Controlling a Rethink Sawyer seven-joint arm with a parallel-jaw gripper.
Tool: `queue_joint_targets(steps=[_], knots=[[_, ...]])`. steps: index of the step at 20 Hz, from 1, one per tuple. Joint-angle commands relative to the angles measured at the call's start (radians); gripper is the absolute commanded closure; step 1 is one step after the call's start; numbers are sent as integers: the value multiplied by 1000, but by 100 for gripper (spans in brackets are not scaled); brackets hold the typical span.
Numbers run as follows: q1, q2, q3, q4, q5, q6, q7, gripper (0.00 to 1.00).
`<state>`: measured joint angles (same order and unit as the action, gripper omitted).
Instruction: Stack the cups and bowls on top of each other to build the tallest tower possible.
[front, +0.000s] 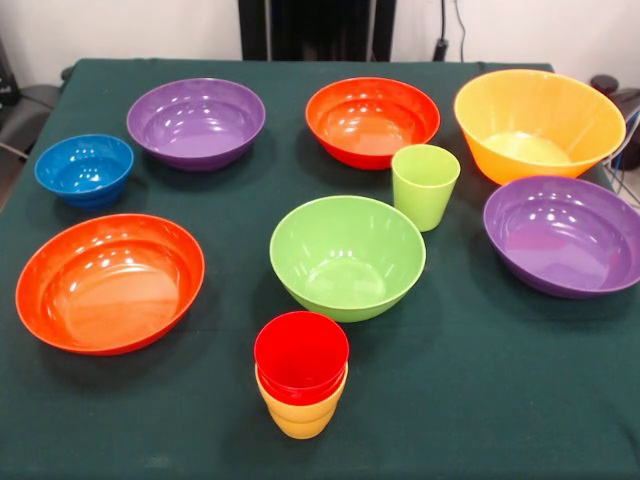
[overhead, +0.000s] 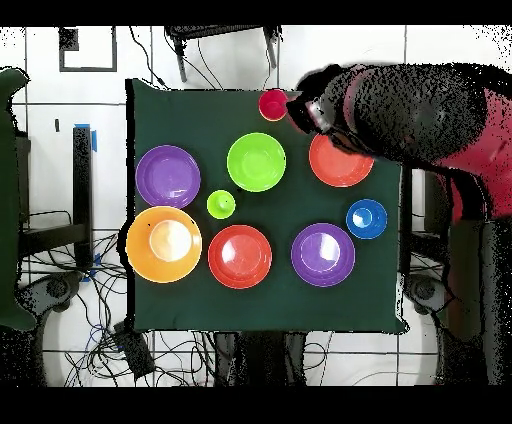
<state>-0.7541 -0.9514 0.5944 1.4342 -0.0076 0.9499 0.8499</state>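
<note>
A red cup (front: 300, 355) sits nested in a yellow cup (front: 300, 415) at the table's front edge, forming a low tower. A light green cup (front: 425, 185) stands upright beside the green bowl (front: 347, 255). All bowls lie apart and open side up: blue (front: 84, 168), green, two purple (front: 196, 122) (front: 565, 235), two red-orange (front: 372, 120) (front: 110, 282) and a large orange one (front: 538, 122). In the overhead view my arm reaches in high, its gripper (overhead: 302, 106) just beside the red cup (overhead: 272, 104). Its state cannot be made out.
The dark green tablecloth (front: 480, 380) covers the whole table. In the overhead view the arm hides part of one red-orange bowl (overhead: 338, 168). Cables lie on the floor around the table.
</note>
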Motion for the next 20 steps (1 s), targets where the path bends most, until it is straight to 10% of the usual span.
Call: queue_joint_targets(steps=[1, 12, 20], knots=[[-50, -134, -44, 321, 10, -64, 40, 0], [-310, -151, 24, 425, -16, -128, -147, 0], [-493, -15, 101, 379, -149, -104, -269, 0]])
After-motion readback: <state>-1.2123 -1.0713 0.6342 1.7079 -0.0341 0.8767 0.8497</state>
